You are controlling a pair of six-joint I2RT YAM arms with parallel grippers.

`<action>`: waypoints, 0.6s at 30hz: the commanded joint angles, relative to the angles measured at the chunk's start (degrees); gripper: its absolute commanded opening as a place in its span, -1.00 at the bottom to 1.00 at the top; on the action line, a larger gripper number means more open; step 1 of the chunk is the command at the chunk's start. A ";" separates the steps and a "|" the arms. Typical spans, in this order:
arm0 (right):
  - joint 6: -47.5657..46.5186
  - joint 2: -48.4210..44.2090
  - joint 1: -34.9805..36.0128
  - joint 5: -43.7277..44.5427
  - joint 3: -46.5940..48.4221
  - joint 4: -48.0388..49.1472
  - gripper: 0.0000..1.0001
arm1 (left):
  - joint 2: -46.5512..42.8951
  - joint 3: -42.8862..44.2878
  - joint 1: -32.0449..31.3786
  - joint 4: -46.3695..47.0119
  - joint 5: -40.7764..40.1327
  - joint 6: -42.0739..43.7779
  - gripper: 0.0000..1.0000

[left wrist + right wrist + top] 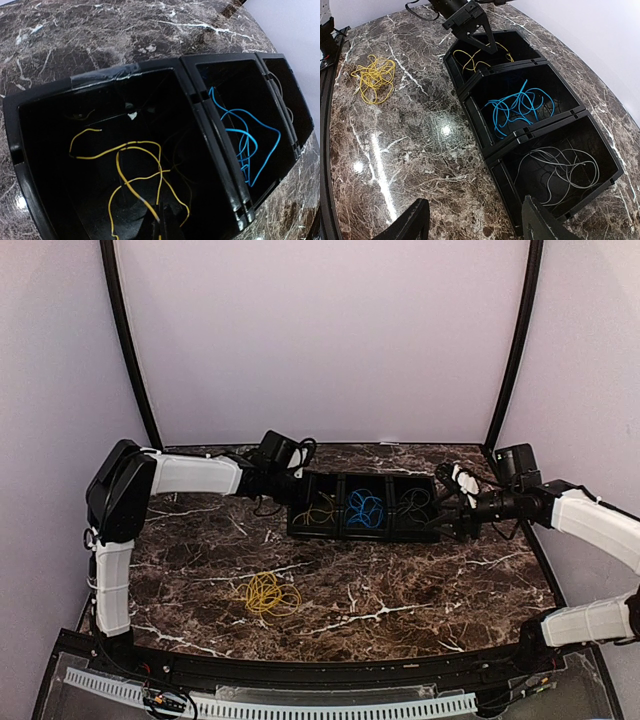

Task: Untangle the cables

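Three black bins [345, 535] stand in a row at the back of the table. The left bin holds loose yellow cable [122, 146], the middle one blue cable [517, 107], the right one thin grey-black cable [560, 170]. A small yellow coil [266, 593] lies on the marble in front, also in the right wrist view [374, 77]. My left gripper [161, 222] reaches down into the left bin, its fingers together with a yellow strand running between them. My right gripper [472, 225] is open and empty, above the table by the right bin's near corner.
The marble table [400, 590] has dark rails at its sides and a slotted white strip [300, 705] along the near edge. Light walls stand close behind the bins. The left arm [190, 475] stretches across the back left.
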 commanded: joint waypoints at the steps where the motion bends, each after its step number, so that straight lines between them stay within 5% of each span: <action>1: -0.43 0.20 -0.33 -0.45 -0.04 0.49 0.30 | 0.58 2.32 -0.29 -4.87 -0.89 1.39 -1.00; 6: -0.42 0.22 -0.31 -0.54 -0.04 0.47 0.30 | 0.57 6.39 -0.39 -9.89 -2.53 3.14 -1.00; 13: -0.59 0.13 -0.30 -0.58 -0.04 0.36 0.30 | -1.91 10.63 -1.48 -18.04 -7.73 7.52 -0.47; 18: -0.60 0.12 -0.36 -0.63 0.04 0.19 0.31 | -4.03 11.04 -1.62 -22.23 -8.56 7.74 -0.33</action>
